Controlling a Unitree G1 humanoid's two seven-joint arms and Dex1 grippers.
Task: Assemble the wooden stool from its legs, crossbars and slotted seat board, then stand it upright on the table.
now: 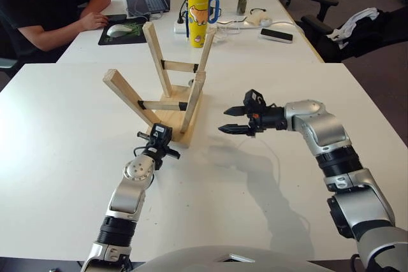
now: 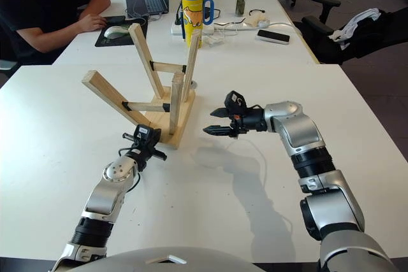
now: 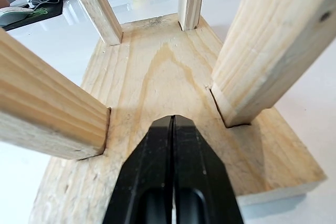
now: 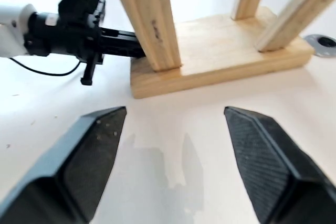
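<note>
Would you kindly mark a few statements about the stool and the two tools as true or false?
1. The stool rests on its seat board, legs pointing up. True.
2. The right tool is shut on a leg. False: it is open and apart from the stool.
3. The left tool is shut, its tip over the seat board between the legs. True.
4. The cup stands on the seat board. False: it stands on the far table behind the stool.
</note>
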